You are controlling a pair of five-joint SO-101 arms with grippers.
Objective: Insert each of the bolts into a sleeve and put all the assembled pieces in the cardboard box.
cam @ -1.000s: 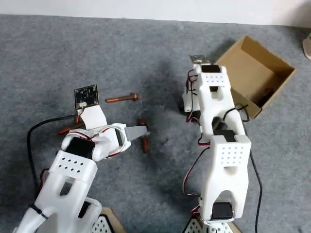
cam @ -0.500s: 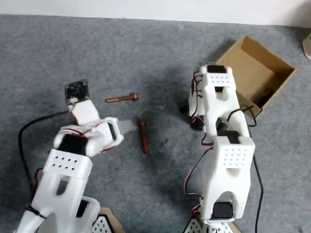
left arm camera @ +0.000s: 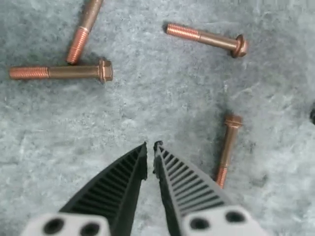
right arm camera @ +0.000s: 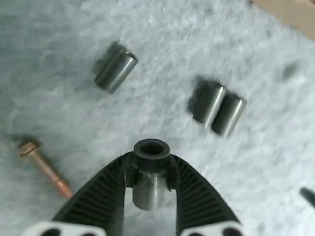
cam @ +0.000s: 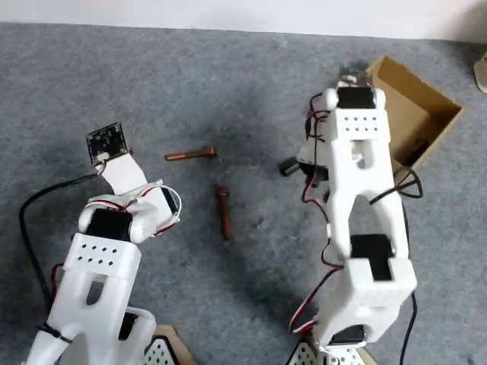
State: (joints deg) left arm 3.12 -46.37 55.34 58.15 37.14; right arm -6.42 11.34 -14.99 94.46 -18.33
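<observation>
Four sleeves: the held sleeve, a lone sleeve and a touching pair of sleeves on the grey carpet; four bolts lie there too, the nearest bolt and three other bolts farther off; the right arm stretches forward beside the cardboard box; the left arm is bent, tilted down; the held sleeve sits clamped between the right gripper jaws, open end toward the wrist camera; the left gripper jaws are pressed together on nothing, the nearest bolt just beside them.
</observation>
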